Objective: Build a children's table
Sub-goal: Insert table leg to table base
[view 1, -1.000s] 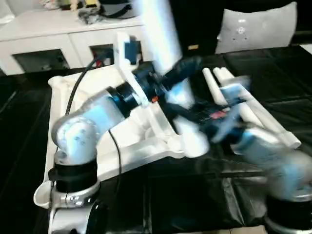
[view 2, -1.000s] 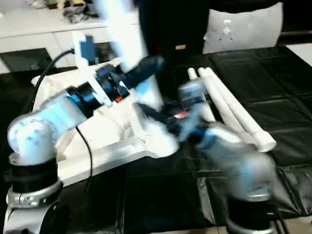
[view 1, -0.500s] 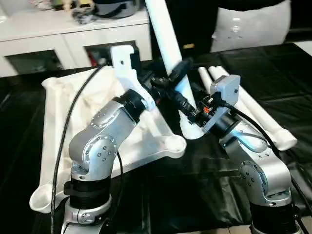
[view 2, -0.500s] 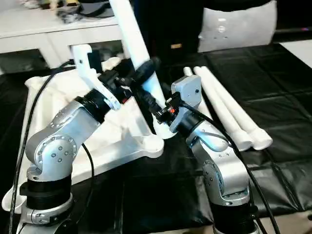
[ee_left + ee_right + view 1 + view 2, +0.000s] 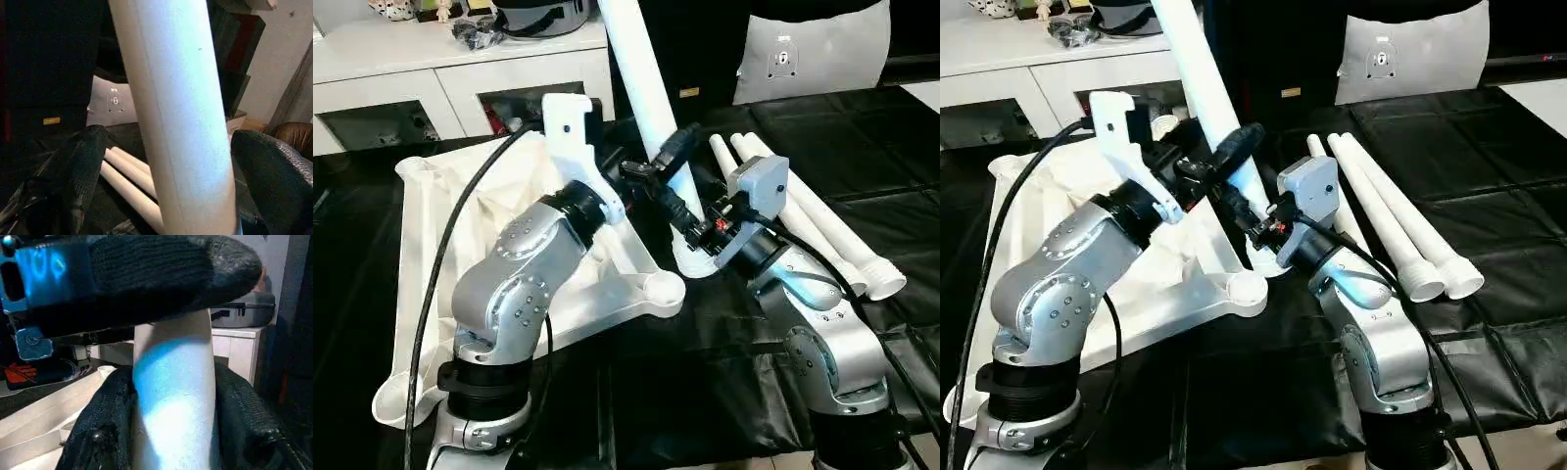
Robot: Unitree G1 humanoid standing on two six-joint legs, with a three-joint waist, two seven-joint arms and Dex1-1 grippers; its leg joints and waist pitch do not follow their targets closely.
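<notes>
The white table leg [image 5: 644,73] is held tilted in the air beside the tabletop's [image 5: 421,255] near corner (three spare legs [image 5: 813,220] lie beside). The right gripper [image 5: 171,431] clamps its base; the left gripper [image 5: 166,161] straddles it, spread wide.

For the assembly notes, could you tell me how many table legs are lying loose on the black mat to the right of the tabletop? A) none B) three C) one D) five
B: three white legs lie side by side on the black mat, while a fourth leg is held raised at the tabletop corner.
</notes>
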